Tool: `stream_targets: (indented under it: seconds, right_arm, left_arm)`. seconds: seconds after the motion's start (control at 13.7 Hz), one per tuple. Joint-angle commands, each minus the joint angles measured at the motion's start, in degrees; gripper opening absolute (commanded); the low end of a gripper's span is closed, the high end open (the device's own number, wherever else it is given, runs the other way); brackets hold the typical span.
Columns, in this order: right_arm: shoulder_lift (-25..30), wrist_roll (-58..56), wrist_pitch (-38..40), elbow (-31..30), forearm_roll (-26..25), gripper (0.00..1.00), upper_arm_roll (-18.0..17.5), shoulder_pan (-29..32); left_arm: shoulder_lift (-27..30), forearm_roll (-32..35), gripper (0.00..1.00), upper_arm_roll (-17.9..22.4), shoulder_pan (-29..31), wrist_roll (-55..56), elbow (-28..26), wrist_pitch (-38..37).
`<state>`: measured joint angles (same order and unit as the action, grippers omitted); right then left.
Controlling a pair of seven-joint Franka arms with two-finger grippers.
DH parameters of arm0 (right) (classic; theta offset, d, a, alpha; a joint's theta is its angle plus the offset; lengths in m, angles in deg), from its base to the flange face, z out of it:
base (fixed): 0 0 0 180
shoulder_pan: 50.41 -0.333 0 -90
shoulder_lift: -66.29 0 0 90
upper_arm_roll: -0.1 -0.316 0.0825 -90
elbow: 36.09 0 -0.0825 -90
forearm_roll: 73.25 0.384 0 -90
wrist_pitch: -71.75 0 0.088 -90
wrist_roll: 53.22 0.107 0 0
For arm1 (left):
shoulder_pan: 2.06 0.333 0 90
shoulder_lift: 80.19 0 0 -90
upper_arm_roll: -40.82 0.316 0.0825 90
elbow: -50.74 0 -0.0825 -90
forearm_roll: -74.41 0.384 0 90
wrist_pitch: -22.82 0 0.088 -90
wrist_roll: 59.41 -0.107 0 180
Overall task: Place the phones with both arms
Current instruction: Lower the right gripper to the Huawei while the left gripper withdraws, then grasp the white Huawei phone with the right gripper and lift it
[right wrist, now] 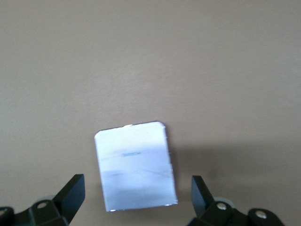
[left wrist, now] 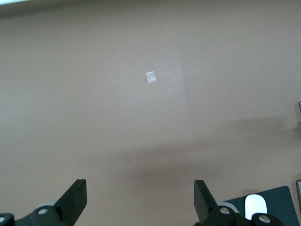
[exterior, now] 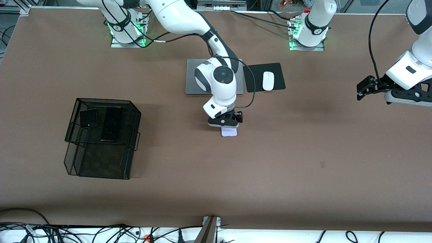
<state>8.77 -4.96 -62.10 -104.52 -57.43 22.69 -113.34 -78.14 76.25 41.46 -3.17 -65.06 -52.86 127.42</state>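
A small squarish pale lavender-white phone [exterior: 229, 132] [right wrist: 134, 162] lies flat on the brown table near its middle. My right gripper [exterior: 226, 127] [right wrist: 136, 188] hangs open just over it, one finger to each side and neither touching it. Toward the right arm's end of the table, a black flip phone [exterior: 88, 118] and a long black slab phone [exterior: 111, 124] lie in the top level of a black mesh tray [exterior: 75, 108]. My left gripper [exterior: 361, 89] [left wrist: 140, 190] waits open and empty over bare table at the left arm's end.
A silver laptop [exterior: 190, 77] lies shut under the right arm, with a white mouse [exterior: 268, 81] [left wrist: 256, 205] on a black pad [exterior: 278, 72] beside it. A small pale mark [left wrist: 151, 77] is on the table. Cables run along the front edge.
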Motion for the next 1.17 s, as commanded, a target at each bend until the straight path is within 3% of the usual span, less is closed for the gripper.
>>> stream_targets:
  seconds: [0.0, 1.1]
  right_arm:
    - [-3.2, 0.7, -1.8, 3.0, 1.0, 1.0, -0.2, -0.3]
    - [-6.0, 0.9, -5.4, 2.9, -2.5, 1.0, -0.2, -0.4]
  left_arm:
    - [-1.3, 0.3, 1.0, 0.6, -0.4, 6.1, 5.0, -7.2]
    - [-1.7, 0.4, 1.0, -0.6, -0.4, 3.0, 8.1, -9.1]
